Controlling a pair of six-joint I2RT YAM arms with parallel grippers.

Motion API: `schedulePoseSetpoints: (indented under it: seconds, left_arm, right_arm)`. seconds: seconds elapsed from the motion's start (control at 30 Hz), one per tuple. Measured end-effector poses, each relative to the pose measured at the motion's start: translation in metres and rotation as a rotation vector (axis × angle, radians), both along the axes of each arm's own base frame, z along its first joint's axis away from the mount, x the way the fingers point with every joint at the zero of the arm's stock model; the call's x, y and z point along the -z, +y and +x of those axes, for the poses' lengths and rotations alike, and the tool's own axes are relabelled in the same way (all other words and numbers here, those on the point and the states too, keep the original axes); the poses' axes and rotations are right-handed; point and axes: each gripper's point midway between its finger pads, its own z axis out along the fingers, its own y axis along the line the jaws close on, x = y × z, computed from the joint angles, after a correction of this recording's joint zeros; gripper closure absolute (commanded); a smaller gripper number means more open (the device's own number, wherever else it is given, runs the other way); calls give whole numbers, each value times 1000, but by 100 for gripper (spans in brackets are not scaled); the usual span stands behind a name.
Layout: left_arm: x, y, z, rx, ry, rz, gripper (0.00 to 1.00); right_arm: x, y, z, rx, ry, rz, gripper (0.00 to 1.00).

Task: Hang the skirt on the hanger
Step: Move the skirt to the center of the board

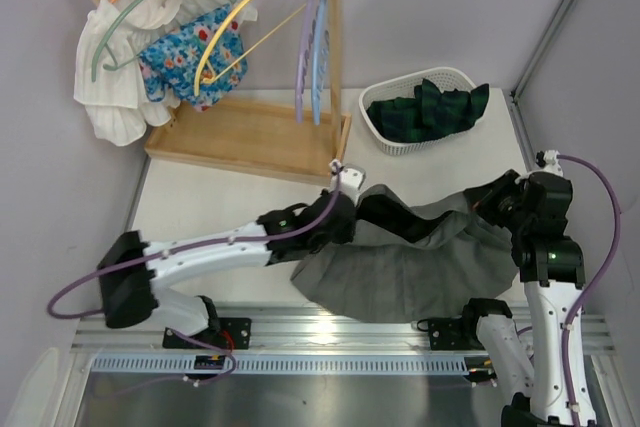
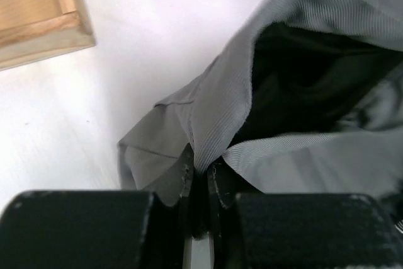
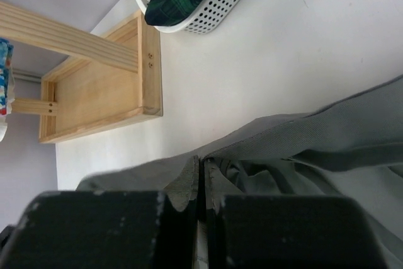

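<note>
Currently the grey ribbed-cloth skirt [image 1: 400,267] hangs from both grippers over the near part of the white tabletop [image 1: 200,197], from centre towards the right edge, with its hem draping down to about the near edge.

- Left jaws: clamped together on a fold of the waistband's left end; the left wrist view shows cloth pinched between them and the dark lining gaping beyond.
- Right jaws: pressed shut on the opposite rim, seen the same way from the right wrist.
- The two grips are set well apart, likely so the waist opening is stretched wide enough to take a hanger.
- The tall wooden clothes rack [image 1: 245,127] stands at the far left corner. A bare light-blue plastic hanger [image 1: 301,67] hangs at its right end, nearest the skirt.
- The white perforated basket [image 1: 400,137] of green plaid cloth sits at the far right corner, out of the way.
- Judgement: waist lifted, carry not yet done.
</note>
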Motion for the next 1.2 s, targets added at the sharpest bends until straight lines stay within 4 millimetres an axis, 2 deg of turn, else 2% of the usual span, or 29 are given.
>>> schedulePoseSetpoints:
  seconds: [0.1,0.17,0.37,0.47,0.57,0.67,0.77,0.8,0.9,0.93,0.97,1.0,1.07,1.1,1.2]
  left_arm:
    - [-14,16,-16,49,-9,-101,89]
    - [-11,26,-25,66,1,-133,87]
    - [28,63,-53,84,71,-157,82]
    - [16,70,-50,54,69,-211,82]
    - [7,77,-39,-10,98,-244,83]
    - [12,79,-31,-62,146,-237,84]
    - [25,77,-31,-67,191,-207,84]
    - [29,75,-33,-61,207,-203,84]
    - [32,71,-36,-41,228,-202,84]
    - [31,69,-36,-36,231,-201,85]
    - [28,67,-35,-32,233,-201,85]
    - [24,63,-33,-27,234,-197,86]
    - [13,57,-28,-21,228,-195,86]
    - [5,52,-26,-19,225,-196,86]
    - [-13,44,-20,-13,213,-209,86]
  right_arm:
    - [1,4,0,-12,9,25,100]
    - [2,9,-3,-23,23,49,100]
    - [-1,16,-12,-41,28,81,100]
    - [1,22,-11,-70,36,93,100]
    - [15,25,-2,-87,84,106,100]
    - [34,32,12,-113,152,114,100]
    - [49,43,27,-158,207,111,97]
    - [54,49,30,-181,221,107,94]
    - [67,63,35,-244,262,76,66]
    - [69,67,37,-268,270,57,43]
    - [70,69,39,-282,276,46,37]
    - [70,69,42,-296,280,21,25]
    - [65,65,47,-308,288,-36,16]
    - [58,61,50,-307,281,-68,6]
    - [31,48,55,-293,225,-169,3]
